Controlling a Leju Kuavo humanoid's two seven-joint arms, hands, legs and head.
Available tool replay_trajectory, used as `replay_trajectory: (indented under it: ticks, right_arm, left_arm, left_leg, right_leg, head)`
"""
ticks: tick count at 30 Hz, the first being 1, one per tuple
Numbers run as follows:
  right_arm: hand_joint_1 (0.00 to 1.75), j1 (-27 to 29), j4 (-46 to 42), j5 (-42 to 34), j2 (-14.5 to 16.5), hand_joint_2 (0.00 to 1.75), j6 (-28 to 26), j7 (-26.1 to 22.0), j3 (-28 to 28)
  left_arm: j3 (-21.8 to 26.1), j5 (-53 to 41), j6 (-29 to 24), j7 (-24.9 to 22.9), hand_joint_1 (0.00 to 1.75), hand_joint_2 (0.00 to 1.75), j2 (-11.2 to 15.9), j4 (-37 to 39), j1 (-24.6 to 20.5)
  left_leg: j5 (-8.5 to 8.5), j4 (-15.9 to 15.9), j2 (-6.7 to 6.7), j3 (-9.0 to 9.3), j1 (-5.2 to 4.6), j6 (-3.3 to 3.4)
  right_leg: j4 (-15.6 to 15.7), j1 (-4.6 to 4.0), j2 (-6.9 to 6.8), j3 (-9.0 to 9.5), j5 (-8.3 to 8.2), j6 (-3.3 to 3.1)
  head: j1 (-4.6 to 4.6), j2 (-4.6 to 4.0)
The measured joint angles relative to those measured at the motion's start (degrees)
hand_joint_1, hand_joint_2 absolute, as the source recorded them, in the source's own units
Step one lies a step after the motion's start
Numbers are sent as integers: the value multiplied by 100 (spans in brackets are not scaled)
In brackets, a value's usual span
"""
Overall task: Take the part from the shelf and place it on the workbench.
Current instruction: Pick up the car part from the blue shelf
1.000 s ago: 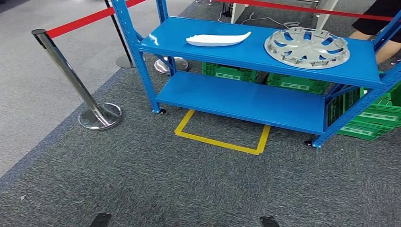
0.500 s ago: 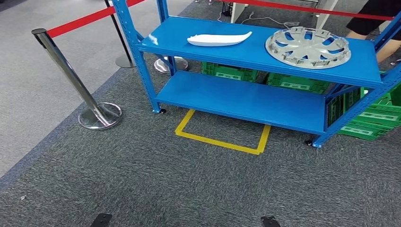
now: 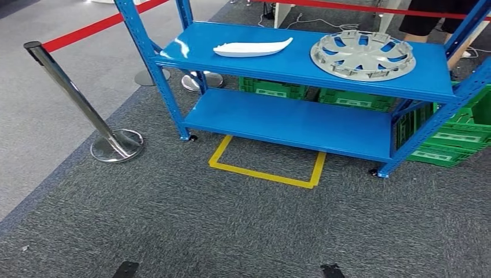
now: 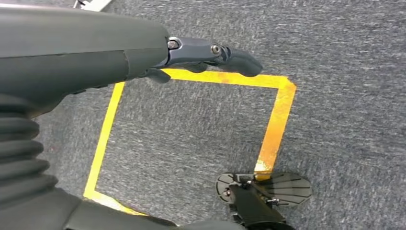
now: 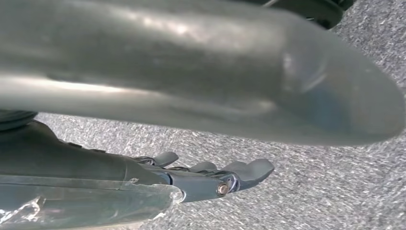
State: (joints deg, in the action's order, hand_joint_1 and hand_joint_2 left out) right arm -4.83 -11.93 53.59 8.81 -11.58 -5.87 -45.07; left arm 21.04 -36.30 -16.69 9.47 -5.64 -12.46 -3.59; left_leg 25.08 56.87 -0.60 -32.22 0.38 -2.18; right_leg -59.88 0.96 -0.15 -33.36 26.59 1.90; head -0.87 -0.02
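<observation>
Camera turned right; blue shelf (image 3: 301, 63) stands on grey carpet (image 3: 231, 226).

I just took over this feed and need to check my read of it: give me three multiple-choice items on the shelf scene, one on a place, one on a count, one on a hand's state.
1. Where does the silver hubcap lie?
A. on the shelf's top level, right of the white part
B. on the lower level
C. on the floor inside the yellow tape

2. How many parts lie on the top level?
A. one
B. two
C. four

3. What is the left hand doing?
A. holding the white part
B. hanging over the carpet, holding nothing
C. pressing on the shelf

Key:
1 A: the hubcap sits on the blue shelf beside the white part.
2 B: just those two.
3 B: the left hand hangs above the yellow tape, fingers free.
</observation>
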Motion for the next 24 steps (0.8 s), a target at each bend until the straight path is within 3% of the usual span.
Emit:
replay_trajectory:
  ticks: [2, 5, 6, 7, 8, 10, 12, 14, 16, 17, 20, 24]
  right_arm:
    - [0, 0, 0, 2, 0, 0, -1, -1, -5]
    - [0, -7, 0, 3, -1, 0, -3, -1, -13]
    - [0, -5, 0, 3, -1, 0, -3, -1, -16]
    - [0, -1, 0, 3, -2, 0, -4, 0, -21]
    - [0, 2, 0, 4, -2, 0, -5, 1, -26]
    - [0, -2, 0, 9, -2, 0, -8, 2, -32]
    - [0, -9, 0, 24, -3, 0, -15, -9, -33]
    - [0, -5, 0, 46, -8, 0, -23, -27, -34]
    - [0, 1, 0, 62, -13, 0, -25, -35, -34]
    - [0, -1, 0, 68, -13, 0, -27, -36, -34]
    - [0, -10, 0, 86, -13, 0, -37, -37, -34]
    - [0, -10, 0, 98, -15, 0, -44, -38, -34]
  left_arm:
    - [1, -9, 3, 0, 0, 175, 1, 0, -7]
    - [1, -22, 7, -1, 0, 175, -8, 0, -7]
    - [1, -23, 8, -1, 0, 175, -11, 0, -2]
    - [1, -25, 10, -1, 0, 131, -14, 0, 3]
    - [1, -26, 11, -1, 0, 87, -14, 0, 5]
    - [2, -32, 13, -1, 0, 0, -9, 0, 4]
    - [3, -39, 14, -1, 0, 0, -6, 0, -14]
    - [3, -46, 18, -1, 0, 0, -19, 0, -29]
    - [5, -50, 21, -1, 0, 0, -23, 0, -22]
    - [8, -51, 21, -1, 0, 0, -19, 0, -18]
    - [37, -62, 30, -1, 0, 0, -14, 0, -17]
    - [82, -85, 44, -1, 0, 0, -13, 0, -22]
  left_leg:
    - [133, 158, 1, -67, 17, -48]
    - [665, 1191, 11, -561, 20, -90]
    - [772, 1515, 11, -728, 20, -91]
    - [763, 1657, 12, -812, 20, -86]
    - [644, 1583, 16, -791, 21, -75]
    - [235, 953, 50, -495, 23, -47]
    - [8, 294, 93, -187, 31, -20]
    - [0, 63, 115, -102, 43, -20]
    - [-3, 54, 125, -106, 38, -6]
    - [-4, 54, 128, -105, 30, 19]
    - [-7, 55, 131, -106, 13, 73]
    - [-15, 58, 131, -109, 6, 99]
  right_leg:
    - [8, -1, 33, -4, -18, -72]
    - [13, 4, 84, -15, -30, -126]
    - [13, 3, 107, -19, -30, -129]
    - [13, 2, 136, -21, -30, -129]
    - [13, 4, 168, -19, -32, -126]
    - [13, 12, 227, -12, -33, -107]
    - [-9, -12, 271, -29, -22, -58]
    - [-8, -48, 289, -60, -1, -90]
    - [41, -50, 278, -53, -3, -153]
    - [64, -46, 273, -42, -18, -145]
    - [126, -33, 267, -7, -71, -49]
    - [167, -24, 269, 42, -99, 39]
  head:
    - [10, 0]
    - [30, 0]
    - [29, 0]
    - [31, 0]
    - [31, 0]
    - [34, 0]
    - [59, 0]
    - [67, 0]
    - [47, 0]
    - [45, 0]
    - [44, 0]
    - [45, 0]
